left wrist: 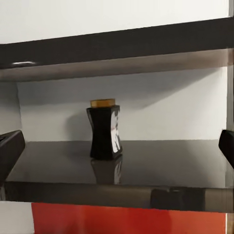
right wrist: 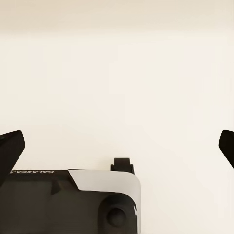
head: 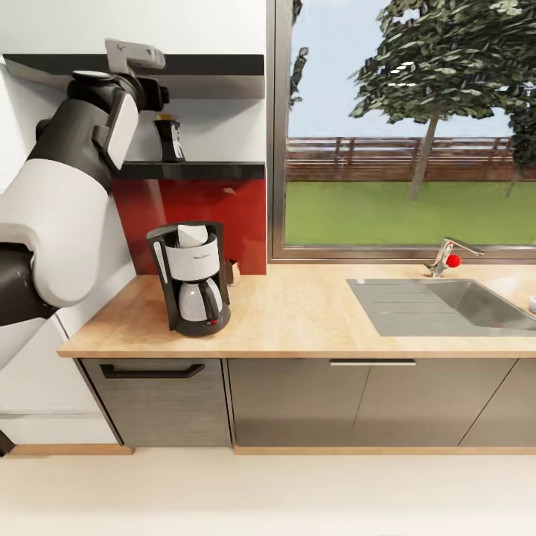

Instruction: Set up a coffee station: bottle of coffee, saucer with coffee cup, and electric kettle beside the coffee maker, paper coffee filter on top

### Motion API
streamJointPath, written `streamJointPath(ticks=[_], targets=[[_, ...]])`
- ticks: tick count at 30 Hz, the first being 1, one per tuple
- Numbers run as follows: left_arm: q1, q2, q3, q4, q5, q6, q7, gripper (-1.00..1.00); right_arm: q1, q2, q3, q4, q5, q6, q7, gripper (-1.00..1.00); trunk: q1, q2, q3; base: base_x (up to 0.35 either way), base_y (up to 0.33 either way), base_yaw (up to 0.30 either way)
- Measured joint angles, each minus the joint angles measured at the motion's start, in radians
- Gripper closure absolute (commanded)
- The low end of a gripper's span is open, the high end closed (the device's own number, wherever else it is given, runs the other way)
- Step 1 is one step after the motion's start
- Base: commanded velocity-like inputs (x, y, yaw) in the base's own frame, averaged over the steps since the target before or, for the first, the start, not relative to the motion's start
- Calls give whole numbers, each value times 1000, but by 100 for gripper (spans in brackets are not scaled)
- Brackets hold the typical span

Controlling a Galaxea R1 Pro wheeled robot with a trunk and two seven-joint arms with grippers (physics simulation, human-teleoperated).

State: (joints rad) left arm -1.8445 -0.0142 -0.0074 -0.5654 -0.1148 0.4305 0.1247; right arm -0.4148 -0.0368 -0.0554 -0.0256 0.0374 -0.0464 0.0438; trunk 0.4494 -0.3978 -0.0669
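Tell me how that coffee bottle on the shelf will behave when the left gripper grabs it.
The bottle of coffee is narrow-waisted and on a base about as wide as its top, so a slight sideways nudge would probably not tip it. The kitchen shelf looks glossy, so it may slide. Its dark sides seem smooth and rigid; gripping at the waist likely holds best.

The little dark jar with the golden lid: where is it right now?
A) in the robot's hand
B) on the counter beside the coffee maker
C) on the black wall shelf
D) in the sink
C: the bottle of coffee stands upright on the kitchen shelf, ungripped.
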Motion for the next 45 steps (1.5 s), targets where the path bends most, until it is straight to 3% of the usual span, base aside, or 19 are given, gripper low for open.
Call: streamJointPath(ticks=[4, 10, 16, 25, 33, 45], targets=[[1, 17, 3, 1, 0, -42, 28, -100, 7, -23, 1, 1, 2, 10, 2, -100, 0, 0, 0, 0, 0, 0], [14, 25, 2, 26, -1, -131, 96, -100, 90, -40, 1, 3, 2, 57, 4, -100, 0, 0, 0, 0, 0, 0], [16, 43, 3, 48, 10, -135, 102, -100, 133, -42, 0, 3, 1, 64, 3, -100, 0, 0, 0, 0, 0, 0], [15, 36, 4, 69, 16, -127, 97, -100, 154, -47, 0, 3, 0, 64, 7, -100, 0, 0, 0, 29, 0, 0], [15, 34, 3, 113, 118, -129, 89, -100, 157, -47, 0, 3, 0, 64, 7, -100, -1, 0, 0, 290, 0, 0], [17, 42, -1, 116, 132, -127, 87, -100, 159, -46, 0, 3, 0, 64, 5, -100, 0, 0, 0, 115, 6, 0]])
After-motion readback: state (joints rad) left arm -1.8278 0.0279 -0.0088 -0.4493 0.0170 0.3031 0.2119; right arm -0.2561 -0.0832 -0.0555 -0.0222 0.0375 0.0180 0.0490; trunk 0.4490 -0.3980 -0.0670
